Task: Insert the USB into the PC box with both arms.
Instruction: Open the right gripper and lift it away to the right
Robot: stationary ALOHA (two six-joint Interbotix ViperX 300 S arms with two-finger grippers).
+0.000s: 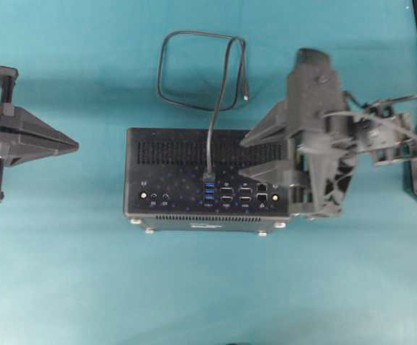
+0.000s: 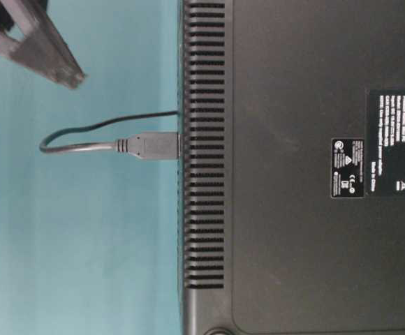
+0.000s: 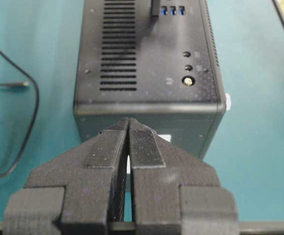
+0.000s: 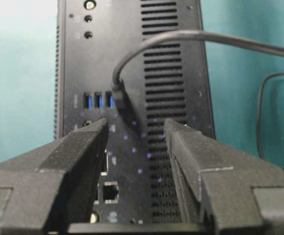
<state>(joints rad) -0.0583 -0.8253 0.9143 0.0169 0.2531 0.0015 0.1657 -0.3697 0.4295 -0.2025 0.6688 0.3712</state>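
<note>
A: Where was the USB (image 1: pixel 210 129) sitting?

B: Its plug (image 2: pixel 157 146) stood in the port face of the PC box (image 1: pixel 172 154), at the row of blue sockets (image 1: pixel 208 194). How deep it went I could not tell. The cable ran back over the vent slots (image 1: pixel 183 151) and looped on the teal table (image 1: pixel 72 273) behind the box, the free end lying just beside the loop.

A: And the left gripper (image 3: pixel 128 123)?

B: Well apart from the box's left end, pointing at it, jaws pressed narrow with only a thin slit between the fingers (image 3: pixel 144 147). Nothing was in them.

A: The right gripper (image 4: pixel 134 128)?

B: Over the right end of the box, jaws spread wide and holding nothing. From the right wrist view its two fingers (image 4: pixel 83 142) framed the port face, with the plug beyond the tips, not between them.

A: The box itself?

B: Resting on its side, ports facing up, silver feet (image 1: pixel 149 229) along its near edge.
</note>
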